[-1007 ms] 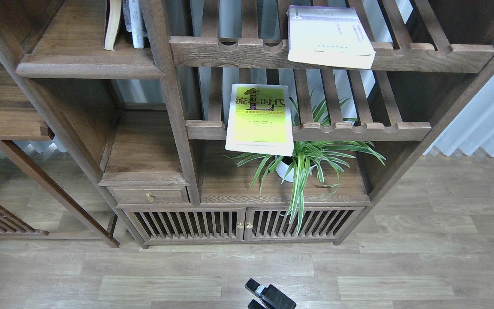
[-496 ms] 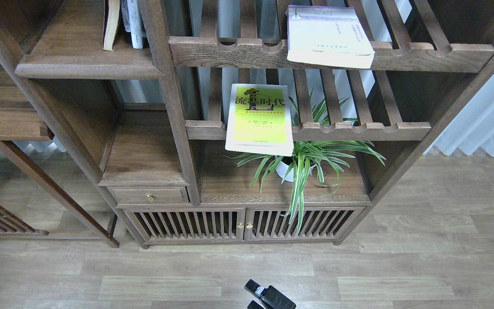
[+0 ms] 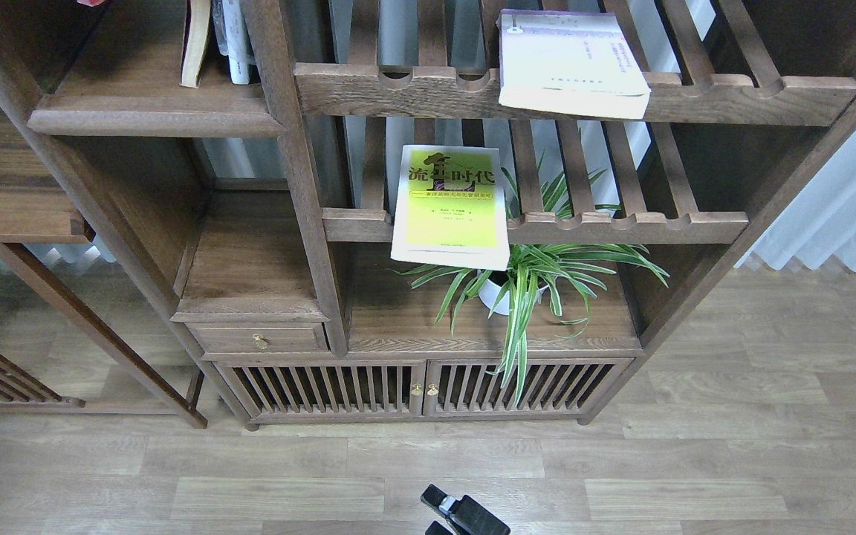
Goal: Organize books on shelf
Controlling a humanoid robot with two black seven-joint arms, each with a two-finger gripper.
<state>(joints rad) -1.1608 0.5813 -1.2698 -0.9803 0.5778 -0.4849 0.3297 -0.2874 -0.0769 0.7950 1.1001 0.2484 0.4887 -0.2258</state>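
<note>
A black gripper part [image 3: 464, 514] is seen at the bottom edge above the wood floor [image 3: 695, 461]; which arm it belongs to and how its fingers stand cannot be told. Farther off, the yellow-green book [image 3: 451, 206] is laid flat on the lower slatted rack [image 3: 621, 223], overhanging the potted plant [image 3: 539, 279]. The white book [image 3: 569, 63] is laid on the upper rack [image 3: 740, 96]. On the solid shelf [image 3: 146, 111], upper left, upright books [image 3: 220, 41] are stood.

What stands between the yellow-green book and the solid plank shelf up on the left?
The yellow-green book lies on a slatted rack, and a thick wooden post separates that bay from the plank shelf. The book must come forward past the post first. The shelf's front part looks open beside the standing books.
</note>
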